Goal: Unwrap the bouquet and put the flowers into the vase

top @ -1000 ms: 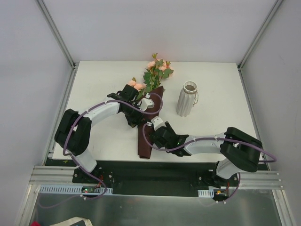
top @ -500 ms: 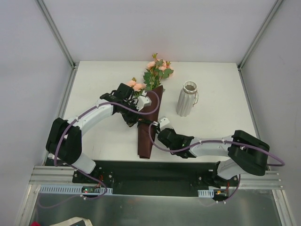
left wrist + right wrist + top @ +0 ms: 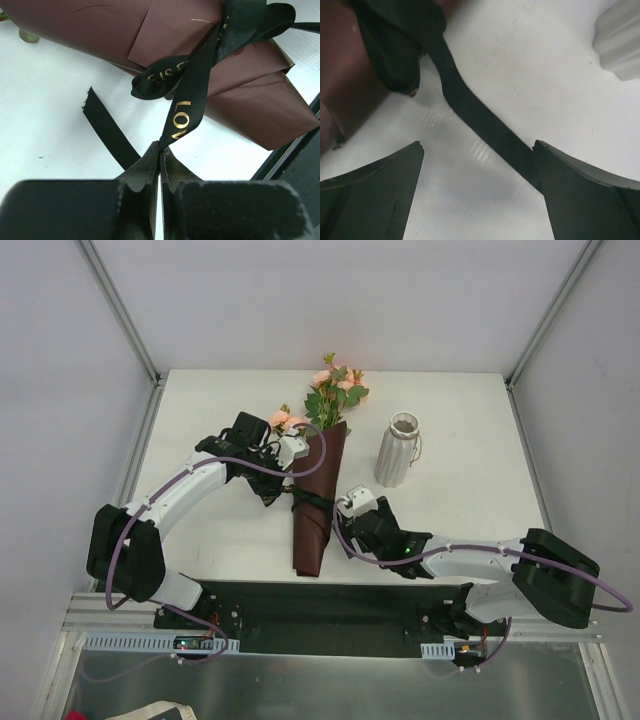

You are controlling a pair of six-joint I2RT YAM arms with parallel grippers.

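Black ribbon [image 3: 187, 95] gold lettering "LOV", rest unreadable, left gripper [image 3: 160, 156] pinching it bottom centre, right gripper [image 3: 477, 150] wide, one bouquet [image 3: 318, 490], one vase [image 3: 398, 450]

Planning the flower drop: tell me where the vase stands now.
Top view: the vase stands upright on the table, right of centre, just right of the bouquet and apart from it.

The left arm [image 3: 182, 490] reaches from its base forward and to the right, its wrist bent down. The left gripper [image 3: 160, 152] is pinched tight on a black ribbon [image 3: 187, 100]. The right arm [image 3: 470, 558] lies low, stretched to the left. The right gripper [image 3: 479, 147] has its 2 fingers [image 3: 375, 195] spread wide apart.
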